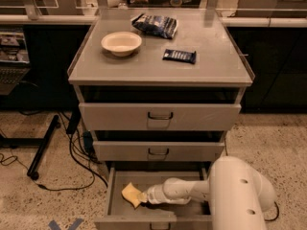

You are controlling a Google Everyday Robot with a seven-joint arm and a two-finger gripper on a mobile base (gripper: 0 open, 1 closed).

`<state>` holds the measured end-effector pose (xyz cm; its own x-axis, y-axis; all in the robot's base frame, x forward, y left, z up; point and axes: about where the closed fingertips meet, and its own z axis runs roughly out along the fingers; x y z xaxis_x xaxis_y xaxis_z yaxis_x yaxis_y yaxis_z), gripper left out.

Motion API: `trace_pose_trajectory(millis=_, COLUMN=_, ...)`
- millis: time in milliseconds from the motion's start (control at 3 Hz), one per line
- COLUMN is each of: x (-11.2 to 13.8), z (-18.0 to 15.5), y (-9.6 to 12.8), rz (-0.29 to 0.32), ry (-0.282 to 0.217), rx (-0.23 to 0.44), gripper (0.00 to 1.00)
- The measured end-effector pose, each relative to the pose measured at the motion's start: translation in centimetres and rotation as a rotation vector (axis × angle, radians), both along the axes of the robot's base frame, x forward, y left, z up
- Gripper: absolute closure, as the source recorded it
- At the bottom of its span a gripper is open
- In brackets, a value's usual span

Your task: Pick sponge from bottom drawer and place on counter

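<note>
In the open grey metal bottom drawer (120, 213), the pale-yellow flat sponge (128, 194) lay touching the end effector (142, 196), just left of it; whether it was grasped could not be told.

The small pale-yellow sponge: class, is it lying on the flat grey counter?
No, the pale-yellow sponge lies inside the open bottom grey metal drawer, at the tip of the claw reaching into it.

You see a cream bowl (121, 43) left of a dark wrapped snack bar (179, 56), with a crumpled blue chip bag (155, 25) behind them. Black cables (72, 162) trail over the speckled floor (273, 143).
</note>
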<state>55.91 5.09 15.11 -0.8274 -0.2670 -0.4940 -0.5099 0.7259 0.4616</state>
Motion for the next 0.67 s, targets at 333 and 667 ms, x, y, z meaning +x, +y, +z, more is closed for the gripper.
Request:
trace_pose_trajectory(millis=333, x=-0.3, z=3.6, y=-2.1, rz=0.044, ry=-0.018, rx=0.036, gripper=1.00)
trace_pose_trajectory(millis=667, x=-0.7, z=7.4, y=-3.7, rz=0.088, ry=-0.043, rx=0.068, gripper=1.00)
